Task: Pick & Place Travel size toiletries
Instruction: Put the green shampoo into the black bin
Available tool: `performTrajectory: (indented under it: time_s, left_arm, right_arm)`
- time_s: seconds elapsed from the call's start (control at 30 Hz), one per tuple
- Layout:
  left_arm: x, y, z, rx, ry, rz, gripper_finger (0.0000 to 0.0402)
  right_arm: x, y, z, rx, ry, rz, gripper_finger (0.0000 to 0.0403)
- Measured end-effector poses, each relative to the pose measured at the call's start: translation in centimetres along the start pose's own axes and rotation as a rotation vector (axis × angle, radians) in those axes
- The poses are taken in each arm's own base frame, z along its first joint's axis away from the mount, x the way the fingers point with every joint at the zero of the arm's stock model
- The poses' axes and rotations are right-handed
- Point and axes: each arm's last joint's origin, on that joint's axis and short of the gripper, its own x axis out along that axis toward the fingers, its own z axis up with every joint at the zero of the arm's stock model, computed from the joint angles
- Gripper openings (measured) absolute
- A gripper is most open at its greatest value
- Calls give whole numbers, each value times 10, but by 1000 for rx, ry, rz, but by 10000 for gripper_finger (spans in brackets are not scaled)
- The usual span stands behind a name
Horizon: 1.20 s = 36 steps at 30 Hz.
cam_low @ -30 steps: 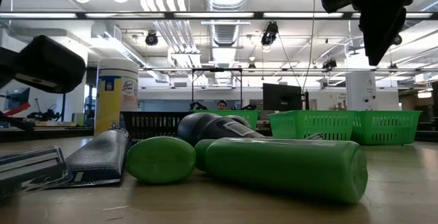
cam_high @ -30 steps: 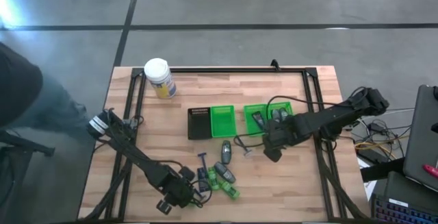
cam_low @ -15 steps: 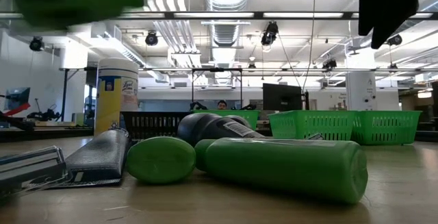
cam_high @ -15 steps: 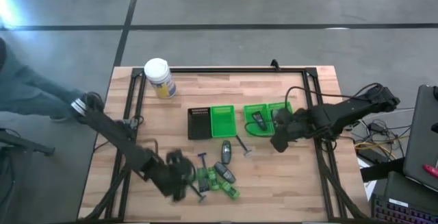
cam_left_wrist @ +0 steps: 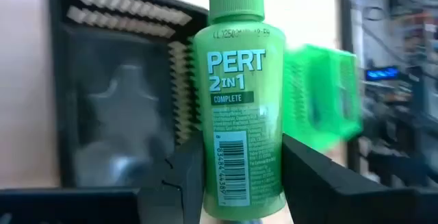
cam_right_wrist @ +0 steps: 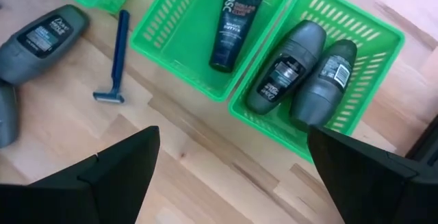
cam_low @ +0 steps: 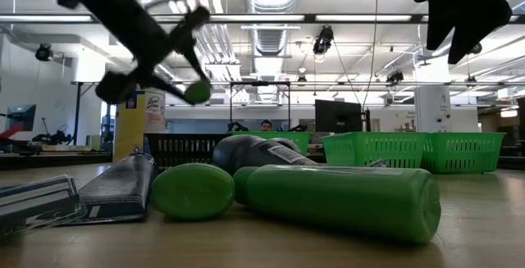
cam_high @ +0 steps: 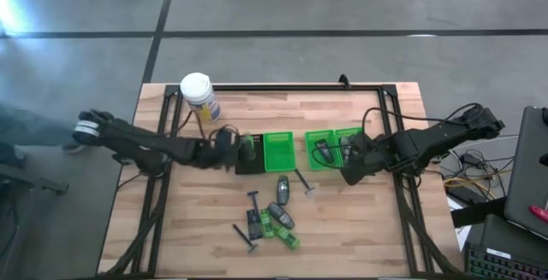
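Left pincer (cam_high: 242,149) squeezes a small bright green plastic bottle (cam_left_wrist: 237,94) above the square black tray (cam_high: 248,158). Right pincer (cam_high: 349,170) hangs wide open beside the two small green baskets (cam_right_wrist: 340,25) holding grey tubes (cam_right_wrist: 284,66).

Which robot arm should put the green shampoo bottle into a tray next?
The left. Its left gripper already holds the green bottle and hangs over the black tray. The right gripper is open and empty, over by the green tray with the black tube.
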Motion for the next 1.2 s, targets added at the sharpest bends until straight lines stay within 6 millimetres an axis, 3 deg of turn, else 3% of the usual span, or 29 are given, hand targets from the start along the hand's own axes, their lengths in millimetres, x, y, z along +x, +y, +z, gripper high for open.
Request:
performTrajectory:
  time_s: [0.17, 0.53, 0.93, 1.03, 1.2]
  left_arm:
    - [8, 11, 13, 57, 93, 99, 158]
    - [9, 12, 14, 144, 66, 101, 205]
    - [9, 13, 13, 162, 74, 93, 208]
    - [1, -1, 2, 351, 166, 18, 208]
    - [-28, -32, -38, 918, 335, -248, 208]
  right_arm:
    - [0, 0, 0, 8, -3, 2, 368]
    - [0, 0, 1, 0, -29, -8, 368]
    - [0, -1, 1, -19, -30, -15, 368]
    - [0, -1, 1, -24, -26, -20, 368]
    - [0, -1, 0, -28, -21, -18, 368]
